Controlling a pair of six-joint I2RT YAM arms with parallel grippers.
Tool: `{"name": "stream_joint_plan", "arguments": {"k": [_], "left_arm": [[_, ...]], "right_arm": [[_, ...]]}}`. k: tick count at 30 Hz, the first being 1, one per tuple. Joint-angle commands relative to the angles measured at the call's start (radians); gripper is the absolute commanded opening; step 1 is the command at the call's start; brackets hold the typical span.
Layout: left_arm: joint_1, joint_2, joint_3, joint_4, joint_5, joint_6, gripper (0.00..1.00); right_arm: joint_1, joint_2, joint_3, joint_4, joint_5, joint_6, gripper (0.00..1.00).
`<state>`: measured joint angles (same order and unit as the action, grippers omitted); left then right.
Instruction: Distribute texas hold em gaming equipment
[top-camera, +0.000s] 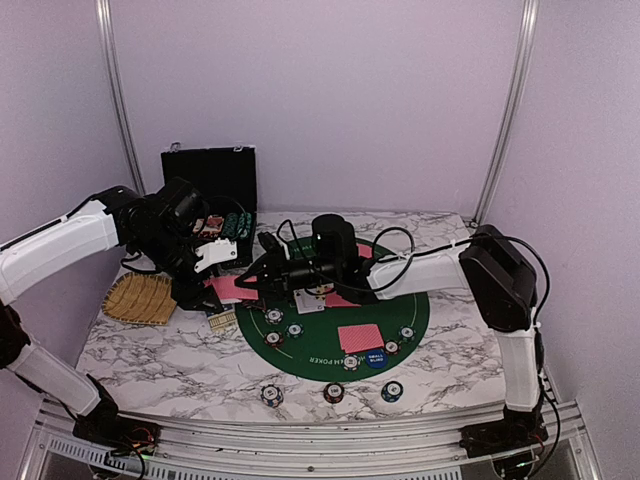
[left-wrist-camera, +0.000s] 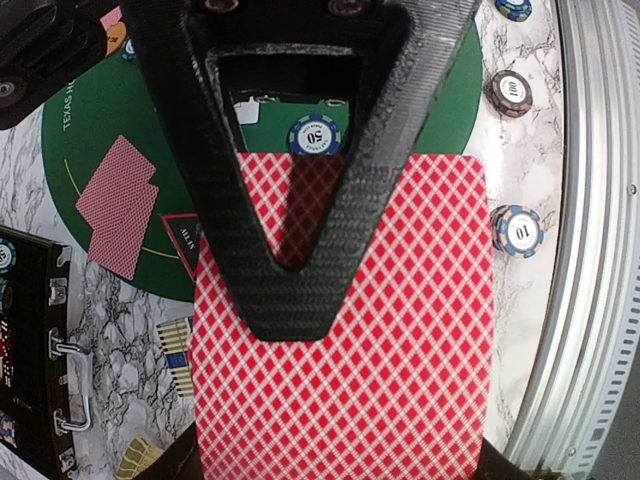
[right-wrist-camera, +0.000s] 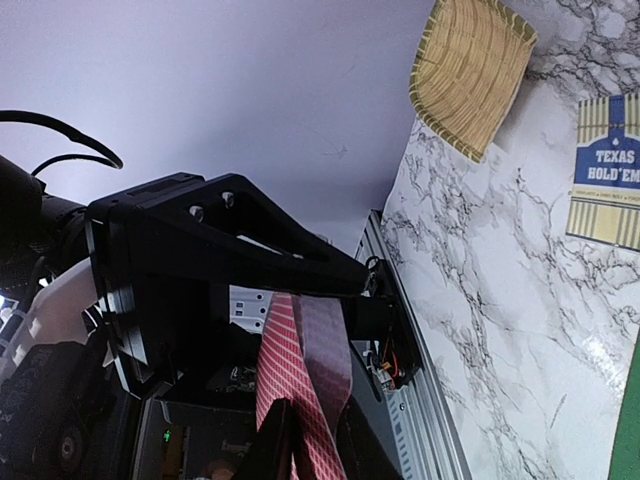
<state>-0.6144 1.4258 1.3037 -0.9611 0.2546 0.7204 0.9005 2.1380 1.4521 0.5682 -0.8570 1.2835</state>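
My left gripper (top-camera: 207, 284) is shut on a stack of red-backed playing cards (left-wrist-camera: 400, 330), held above the table's left side; they fill the left wrist view. My right gripper (top-camera: 252, 282) reaches left to the same cards (right-wrist-camera: 300, 350). Its fingers (right-wrist-camera: 268, 445) close on their edge, with one card bent away from the stack. Several cards (top-camera: 360, 337), a blue "small blind" disc (top-camera: 375, 360) and several striped chips (top-camera: 273, 316) lie on the green mat (top-camera: 420, 310). Three chips (top-camera: 334, 392) lie on the marble in front. The dark triangle (left-wrist-camera: 182, 238) lies at the mat's edge.
A woven straw tray (top-camera: 140, 298) lies at the left, also in the right wrist view (right-wrist-camera: 470, 70). A "Texas Hold'em" card box (top-camera: 222, 320) lies beside the mat. An open black case (top-camera: 210, 180) with chips stands at the back left.
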Motion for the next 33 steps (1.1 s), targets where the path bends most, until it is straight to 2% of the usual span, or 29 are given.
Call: {"name": "stream_joint_plan", "arguments": {"k": [1, 19, 30, 33], "left_arm": [[0.007, -0.014, 0.004, 0.000, 0.004, -0.002, 0.09], [0.007, -0.023, -0.002, 0.001, -0.006, -0.002, 0.09], [0.008, -0.020, -0.005, 0.002, -0.007, -0.001, 0.08], [0.008, -0.023, -0.010, 0.002, -0.013, 0.000, 0.08]], "right_arm": [[-0.016, -0.049, -0.020, 0.015, -0.023, 0.000, 0.16], [-0.033, -0.096, -0.062, -0.034, -0.035, -0.029, 0.18], [-0.088, -0.167, -0.111, -0.113, -0.039, -0.077, 0.00], [-0.119, -0.189, -0.116, -0.168, -0.043, -0.121, 0.00]]}}
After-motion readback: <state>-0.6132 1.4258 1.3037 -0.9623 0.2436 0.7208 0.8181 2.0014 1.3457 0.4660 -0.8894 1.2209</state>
